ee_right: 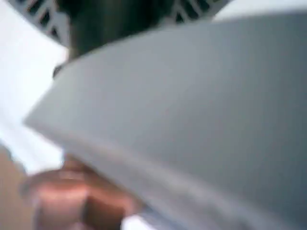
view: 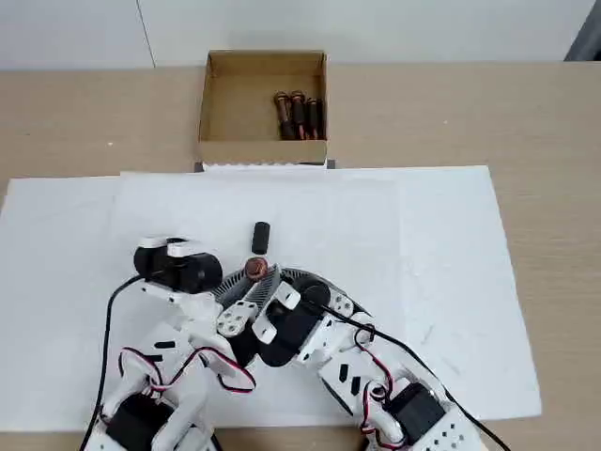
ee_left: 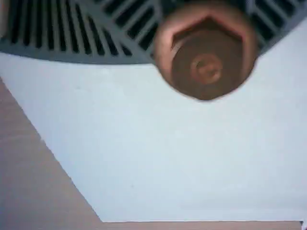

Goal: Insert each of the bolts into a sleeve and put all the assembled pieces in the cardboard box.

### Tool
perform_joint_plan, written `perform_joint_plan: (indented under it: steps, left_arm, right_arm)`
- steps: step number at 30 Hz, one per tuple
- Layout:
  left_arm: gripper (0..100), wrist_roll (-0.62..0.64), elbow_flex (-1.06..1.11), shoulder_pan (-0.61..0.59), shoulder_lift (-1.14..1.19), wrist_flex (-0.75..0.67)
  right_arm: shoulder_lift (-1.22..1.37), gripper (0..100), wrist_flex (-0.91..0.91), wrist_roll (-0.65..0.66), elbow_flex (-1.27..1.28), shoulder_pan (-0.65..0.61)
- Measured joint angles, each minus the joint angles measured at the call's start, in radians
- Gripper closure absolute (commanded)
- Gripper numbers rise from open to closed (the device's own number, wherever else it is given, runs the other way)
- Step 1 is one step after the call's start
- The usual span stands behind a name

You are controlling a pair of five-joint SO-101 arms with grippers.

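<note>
Left gripper (view: pixel 246 285) and right gripper (view: pixel 285 285) crowd the bolt (view: pixel 255 270); can't tell either's grip. Line shank up with the 1 loose sleeve (view: pixel 261 237), push straight, slow.

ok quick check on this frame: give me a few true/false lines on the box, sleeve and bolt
1. The cardboard box already holds assembled pieces. True.
2. Those pieces lie at the box's left side. False: they are bunched at its right side.
3. A black sleeve lies loose on the white paper. True.
4. The copper bolt is already inside that sleeve. False: the two are apart, with the sleeve lying on the box's side of the bolt.
</note>
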Motion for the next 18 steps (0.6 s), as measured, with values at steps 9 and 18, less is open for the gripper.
perform_joint_plan:
  steps: [9,18]
  left_arm:
    - [72,0.005,0.046,-0.014,0.002,0.021]
    - [72,0.003,0.000,-0.080,0.011,0.057]
  right_arm:
    - [-0.006,99.5,-0.011,0.003,-0.005,0.006]
    - [-0.025,99.5,-0.034,0.003,0.021,0.006]
